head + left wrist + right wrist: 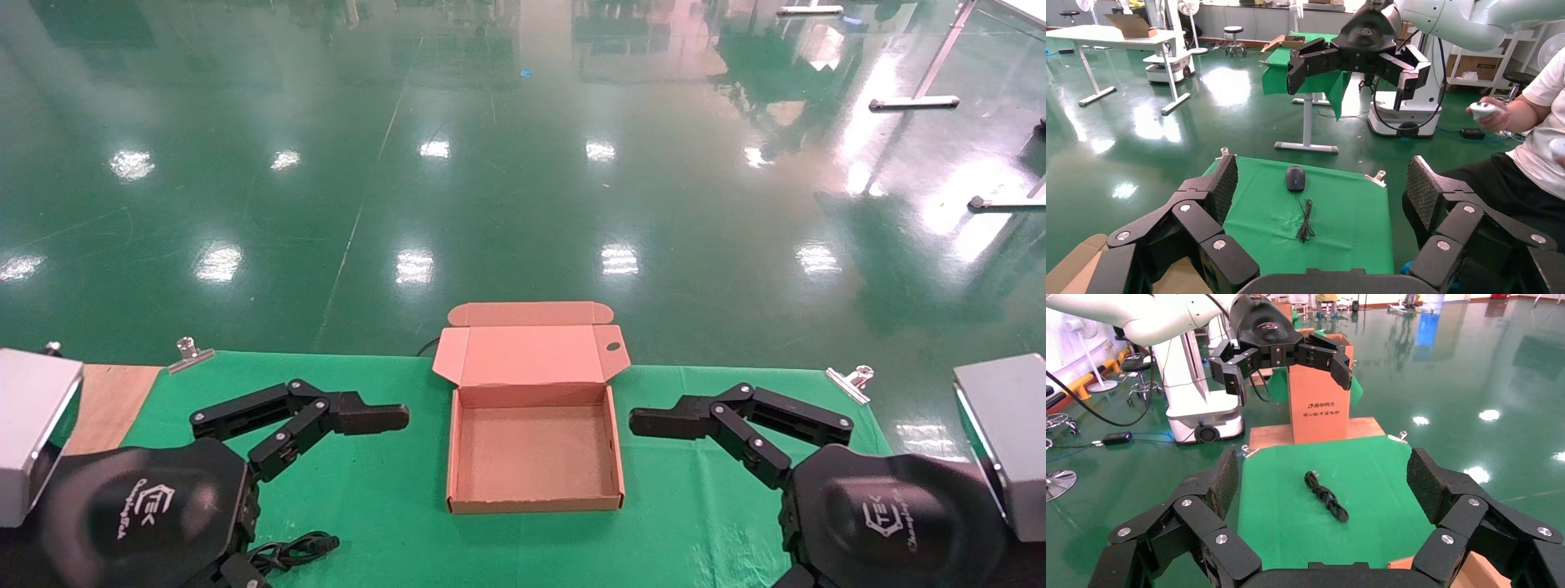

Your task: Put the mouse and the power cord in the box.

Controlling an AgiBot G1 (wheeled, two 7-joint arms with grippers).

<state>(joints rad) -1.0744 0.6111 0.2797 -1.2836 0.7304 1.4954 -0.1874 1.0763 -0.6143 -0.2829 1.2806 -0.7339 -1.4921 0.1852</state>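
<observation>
Brown cardboard, the box (535, 445) sits open on the green cloth (384, 498) at 12 o'clock, between the left gripper (372, 418) at 9 and right gripper (654, 422) at 3. Both hang wide open, empty. Mouse (1295, 178) and power cord (1326, 495) lie apart; a carton (1319, 386) bears unreadable print.

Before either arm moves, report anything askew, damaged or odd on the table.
Nothing stands out. The box sits open and bare between both open pincers, left and right. The mouse lies flat, and the power cord lies bundled on the green cloth.
</observation>
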